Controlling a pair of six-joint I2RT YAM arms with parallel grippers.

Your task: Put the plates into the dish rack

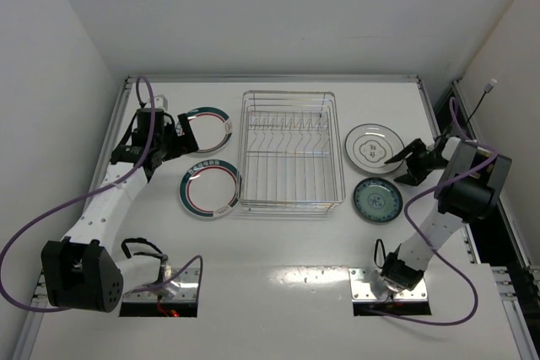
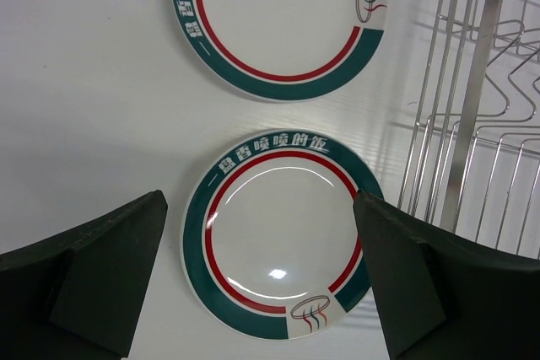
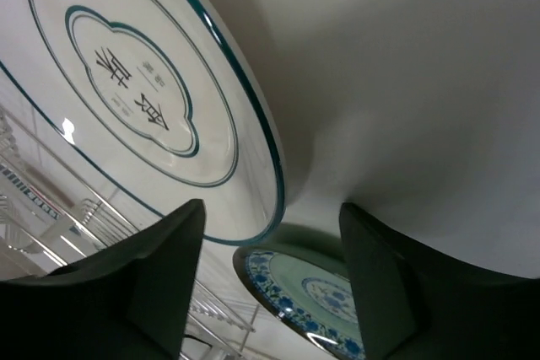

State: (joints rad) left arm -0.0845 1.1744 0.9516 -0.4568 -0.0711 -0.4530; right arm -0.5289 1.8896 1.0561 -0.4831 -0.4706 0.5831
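Note:
Two white plates with green rims lie left of the dish rack (image 1: pixel 291 153), one farther (image 1: pixel 208 128) and one nearer (image 1: pixel 210 188). My left gripper (image 1: pixel 177 137) is open and empty above them. In the left wrist view one green-rimmed plate (image 2: pixel 283 233) shows between the fingers (image 2: pixel 93 280), and the other (image 2: pixel 283 23) lies beyond. The whitish-grey plate (image 1: pixel 372 148) and the teal-blue plate (image 1: pixel 376 199) lie right of the rack. My right gripper (image 1: pixel 395 160) is open at the grey plate's right edge. In the right wrist view the grey plate's (image 3: pixel 143 99) rim and the teal-blue plate (image 3: pixel 312 297) show between the fingers.
The rack's wires show at the right of the left wrist view (image 2: pixel 472 124) and at the lower left of the right wrist view (image 3: pixel 51 233). White walls close the table at the back and on both sides. Purple cables hang from both arms.

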